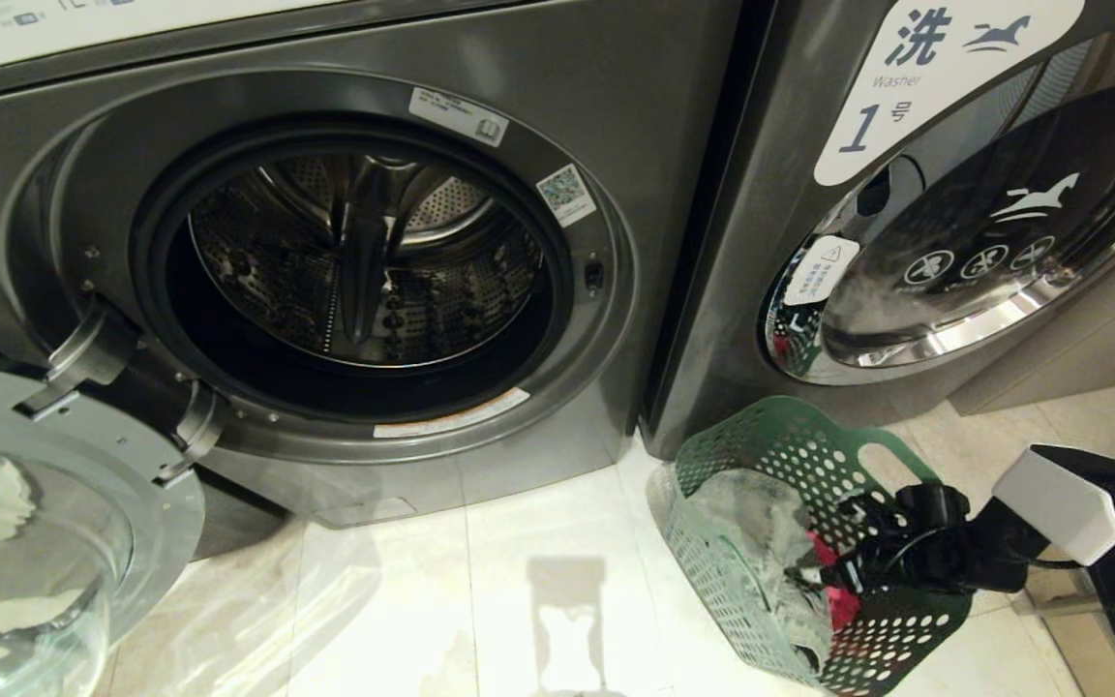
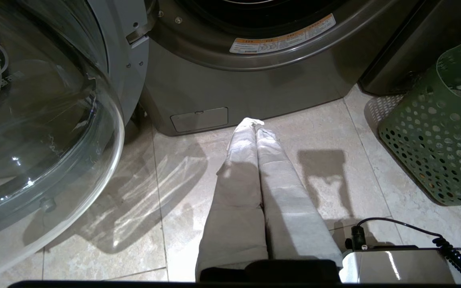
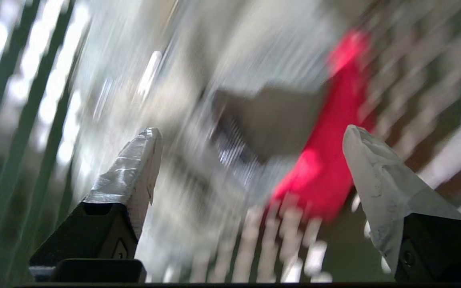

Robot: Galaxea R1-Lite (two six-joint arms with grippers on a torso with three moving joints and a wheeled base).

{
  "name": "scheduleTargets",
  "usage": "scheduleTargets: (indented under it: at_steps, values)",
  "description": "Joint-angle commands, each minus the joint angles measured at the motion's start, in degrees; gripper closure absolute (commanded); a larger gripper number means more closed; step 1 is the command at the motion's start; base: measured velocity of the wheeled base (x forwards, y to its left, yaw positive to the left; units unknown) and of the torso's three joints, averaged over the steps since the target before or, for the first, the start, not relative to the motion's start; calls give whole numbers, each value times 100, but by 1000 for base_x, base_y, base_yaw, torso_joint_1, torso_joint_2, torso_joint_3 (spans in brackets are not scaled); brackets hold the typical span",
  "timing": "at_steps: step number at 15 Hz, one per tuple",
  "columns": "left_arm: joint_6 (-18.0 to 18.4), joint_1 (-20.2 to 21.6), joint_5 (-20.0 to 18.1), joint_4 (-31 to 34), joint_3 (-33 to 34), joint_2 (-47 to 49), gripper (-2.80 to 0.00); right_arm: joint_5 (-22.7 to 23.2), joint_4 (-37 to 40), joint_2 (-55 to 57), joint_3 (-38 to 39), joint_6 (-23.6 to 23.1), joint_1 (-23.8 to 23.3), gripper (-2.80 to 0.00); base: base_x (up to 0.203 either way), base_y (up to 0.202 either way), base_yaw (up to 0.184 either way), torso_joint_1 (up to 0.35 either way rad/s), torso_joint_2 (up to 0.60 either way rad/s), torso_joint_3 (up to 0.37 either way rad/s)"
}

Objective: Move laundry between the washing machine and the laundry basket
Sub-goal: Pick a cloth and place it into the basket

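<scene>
Looking down from my head, I'm seeing the washing machine (image 1: 354,261) with its door (image 1: 45,542) swung wide to my left and the drum showing no laundry that I can make out, which I'm reading as the reason the load is going this way. The laundry basket (image 1: 799,542) is standing on the tiled floor (image 1: 480,600) at the foot of the closed neighbouring machine (image 1: 954,223), close enough that my right arm is reaching it from the side. My right gripper (image 1: 843,571) is dipping into the basket's mouth, over grey cloth (image 1: 751,523) and a red piece (image 1: 838,605).

Switching to my left wrist, my left gripper (image 2: 254,122) is hanging parked above the floor in front of the machine, fingers pressed together on nothing, keeping out of the way; the basket is sitting off to one side.

Switching to my right wrist, everything is smeared, yet both fingers (image 3: 134,168) are standing far apart with nothing between them, spread ready to close on the cloth. The red piece and the grey cloth are lying just beyond the tips, so I'm judging a grab is coming
</scene>
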Motion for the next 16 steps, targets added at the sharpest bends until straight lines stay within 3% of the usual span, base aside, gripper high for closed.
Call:
scheduleTargets:
  at_steps: [1, 4, 10, 16]
  values:
    - [0, 1, 1, -1, 0, 4, 0, -1, -630, 457, -572, 415, 28, -280, 0, 0, 0, 0, 0, 0]
    - [0, 1, 1, -1, 0, 8, 0, 12, -672, 332, -581, 925, 227, -280, 0, 0, 0, 0, 0, 0]
    - [0, 1, 1, -1, 0, 9, 0, 110, -723, 229, -522, 970, 628, -280, 0, 0, 0, 0, 0, 0]
    - [0, 1, 1, -1, 0, 6, 0, -74, -1468, 950, -1036, 922, 612, -280, 0, 0, 0, 0, 0, 0]
